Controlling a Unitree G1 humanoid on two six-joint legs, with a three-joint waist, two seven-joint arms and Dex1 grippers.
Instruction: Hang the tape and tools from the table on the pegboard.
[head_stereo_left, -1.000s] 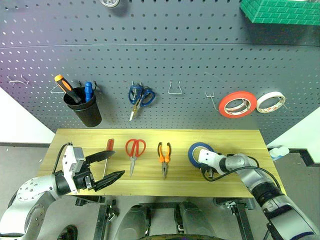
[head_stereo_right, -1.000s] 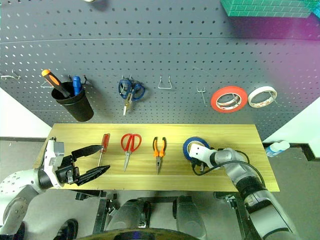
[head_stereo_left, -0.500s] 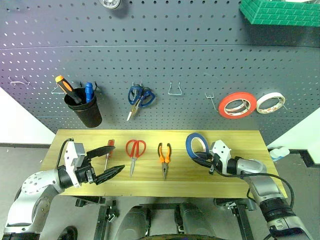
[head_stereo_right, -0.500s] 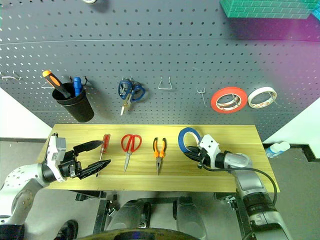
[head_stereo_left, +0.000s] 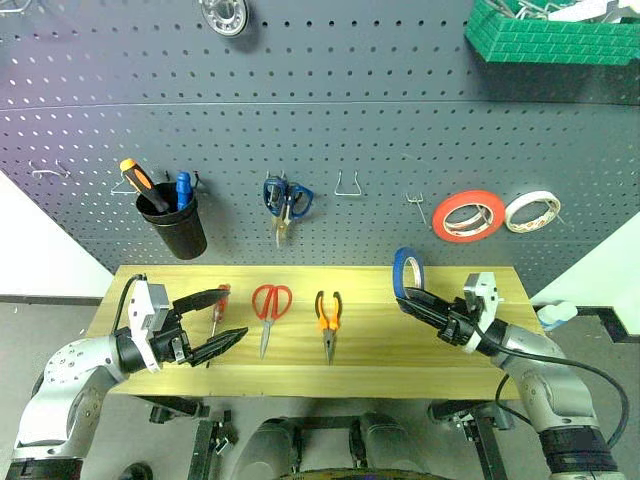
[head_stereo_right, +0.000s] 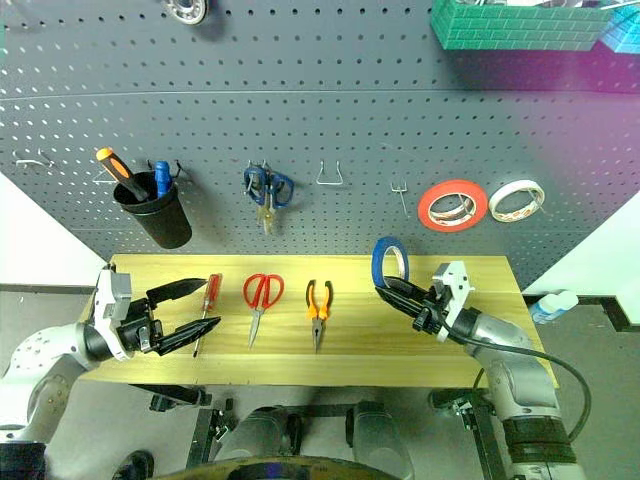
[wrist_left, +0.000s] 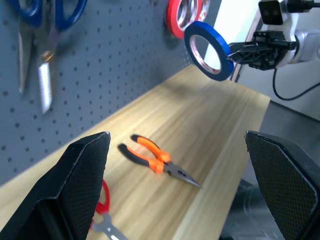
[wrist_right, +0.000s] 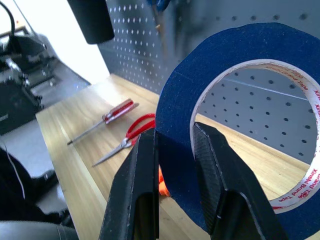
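Note:
My right gripper (head_stereo_left: 414, 299) is shut on the rim of the blue tape (head_stereo_left: 405, 272) and holds the roll upright above the right half of the table (head_stereo_left: 400, 352), in front of the pegboard (head_stereo_left: 320, 130). In the right wrist view the fingers (wrist_right: 142, 165) pinch the roll's wall. On the table's left my left gripper (head_stereo_right: 205, 305) stands open and level, its fingers well above the red-handled screwdriver (head_stereo_right: 211, 288). Red scissors (head_stereo_left: 268, 303) and orange-and-black pliers (head_stereo_left: 327, 315) lie flat at mid table.
On the pegboard hang a black cup (head_stereo_left: 180, 228) with an orange-handled screwdriver, blue scissors (head_stereo_left: 286, 198), a red-orange roll (head_stereo_left: 467, 215) and a white roll (head_stereo_left: 532, 210). Bare hooks (head_stereo_left: 347, 184) sit between the scissors and the rolls. A green bin (head_stereo_left: 550, 35) hangs top right.
My right gripper has lifted the blue tape off the table and turned it upright. The left gripper has stayed in place. The camera has tilted up a little.

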